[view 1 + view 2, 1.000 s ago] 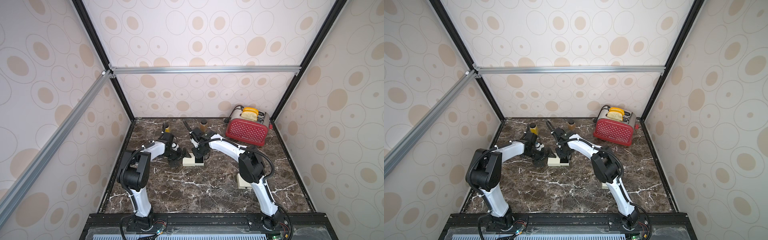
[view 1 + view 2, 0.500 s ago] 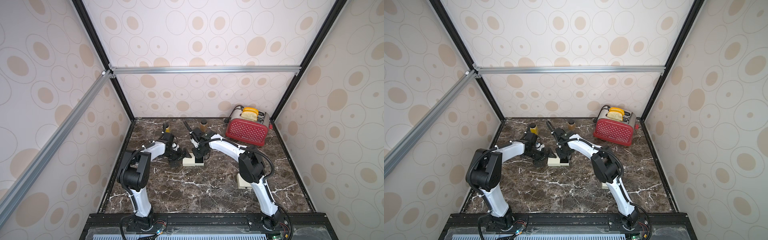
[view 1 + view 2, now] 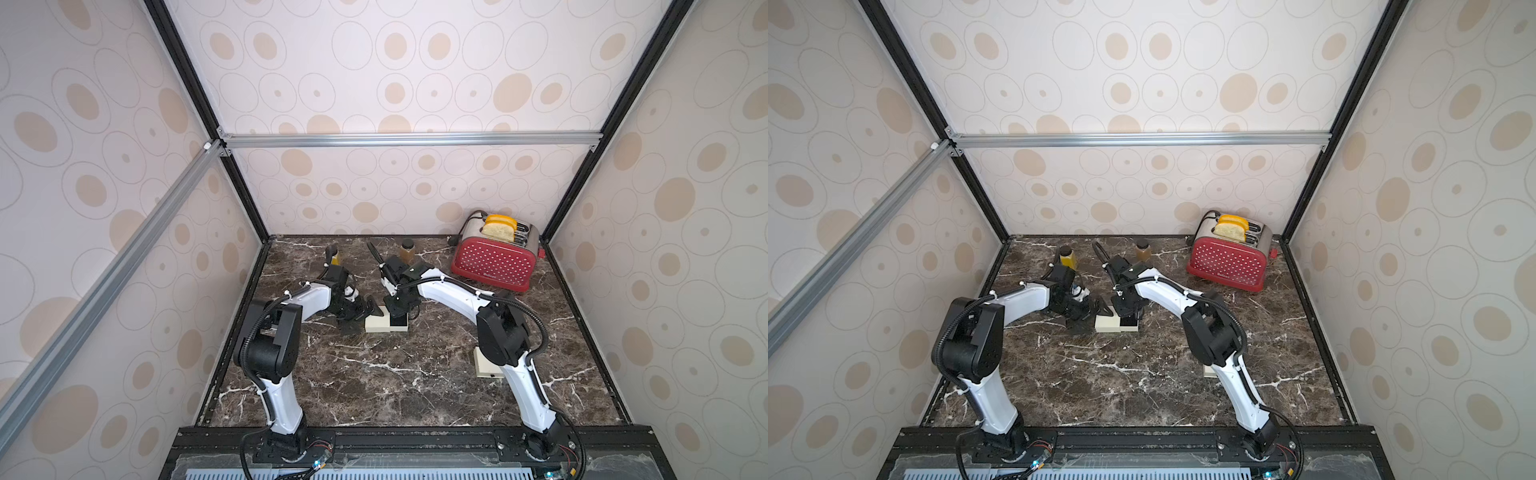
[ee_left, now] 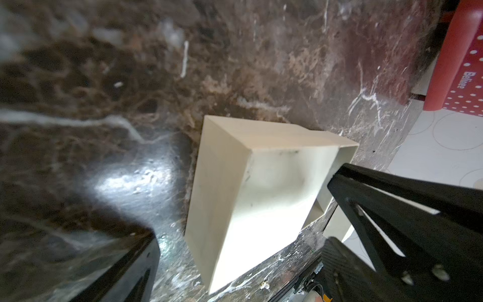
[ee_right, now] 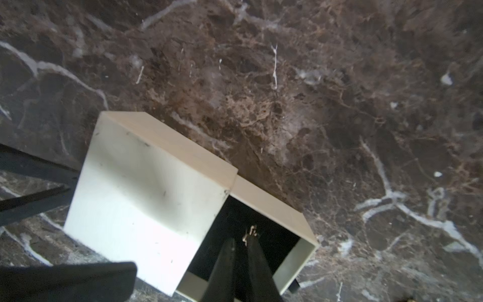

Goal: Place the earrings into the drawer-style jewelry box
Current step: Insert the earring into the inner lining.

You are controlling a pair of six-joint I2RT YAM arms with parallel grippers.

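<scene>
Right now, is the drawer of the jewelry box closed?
No, the drawer stands pulled out of the jewelry box, its black inside showing.

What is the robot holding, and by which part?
The right gripper seems to pinch a tiny earring at its jaws' tips, over the open drawer; which part is too small to tell. The left gripper holds nothing.

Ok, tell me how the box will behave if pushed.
The box looks small and thin-walled, so probably light; it would likely slide on the glossy marble rather than tip, as it sits low and flat. Its drawer stands pulled out, so a push on that end may just close it.
</scene>
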